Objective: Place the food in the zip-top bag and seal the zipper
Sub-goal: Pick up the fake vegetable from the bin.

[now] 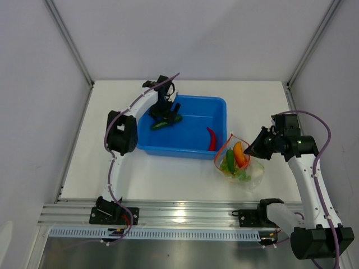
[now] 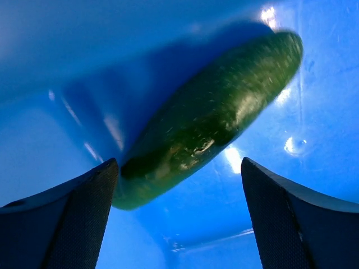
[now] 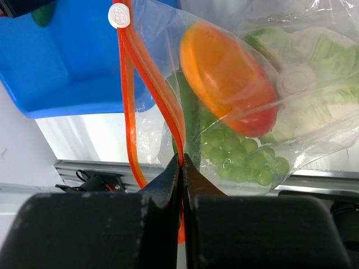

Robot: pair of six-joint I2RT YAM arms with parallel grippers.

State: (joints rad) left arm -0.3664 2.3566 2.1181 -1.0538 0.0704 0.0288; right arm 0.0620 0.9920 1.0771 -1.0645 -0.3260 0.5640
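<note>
1. Two arms are at work on the white table [image 1: 168,174]: the left reaches into the blue tub [image 1: 185,152], the right is at the bag [image 1: 249,175].
2. Left gripper [image 1: 166,114] hangs low inside the tub, its jaws spread wide on either side of the cucumber [image 2: 213,117], not closed on it.
3. The cucumber lies slantwise on the tub floor at the left end; whether a finger touches it I cannot tell.
4. One red chili [image 1: 211,138] lies at the tub's right end, near the front wall.
5. Right gripper [image 3: 180,161] is pinched tight on the zipper [image 3: 128,112], with the strip running up between its fingertips.
6. The bag sits just right of the tub's front corner, with its mouth gaping toward the tub.
7. Inside it are an orange fruit [image 3: 224,73], grapes [image 3: 247,159] and lettuce [image 3: 331,67].
</note>
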